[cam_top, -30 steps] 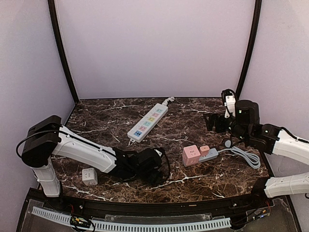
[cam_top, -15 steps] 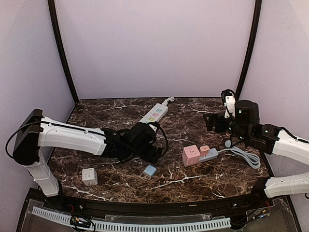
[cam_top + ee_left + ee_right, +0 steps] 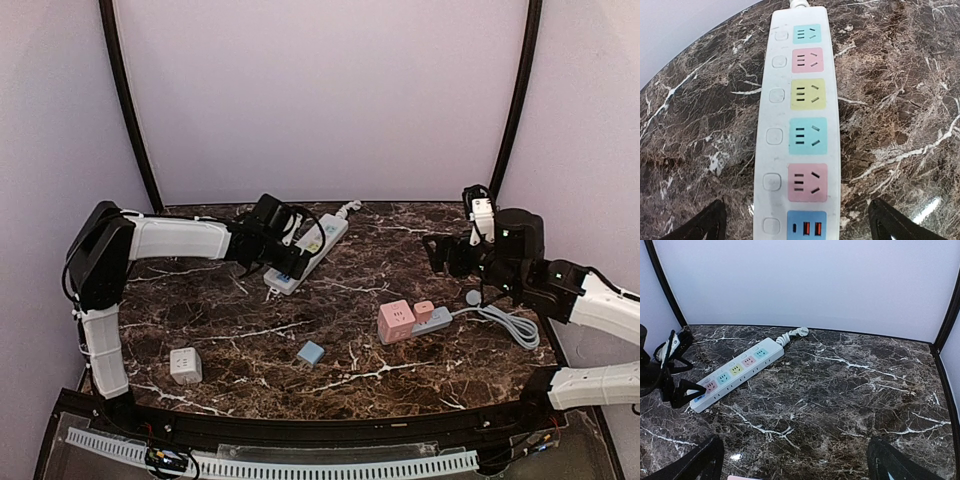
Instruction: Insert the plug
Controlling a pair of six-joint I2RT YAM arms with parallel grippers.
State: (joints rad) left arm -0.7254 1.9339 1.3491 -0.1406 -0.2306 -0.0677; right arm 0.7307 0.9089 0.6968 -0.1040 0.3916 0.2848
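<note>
A white power strip [image 3: 312,246] with coloured sockets lies at the back centre of the marble table. It fills the left wrist view [image 3: 800,125] and also shows in the right wrist view [image 3: 732,371]. A small light-blue plug [image 3: 311,352] lies loose on the table near the front centre. My left gripper [image 3: 288,264] is open and empty, with its jaws straddling the strip's near end [image 3: 797,231]. My right gripper [image 3: 441,254] is open and empty, held above the table at the right [image 3: 795,471].
A pink cube socket [image 3: 396,321] joined to a grey adapter [image 3: 434,320] with a grey cable [image 3: 510,325] sits right of centre. A white cube adapter [image 3: 184,365] sits at the front left. White walls enclose the table.
My left gripper let go of the light-blue plug near the front centre. It then swung back to the near end of the power strip. The right arm barely moved.
</note>
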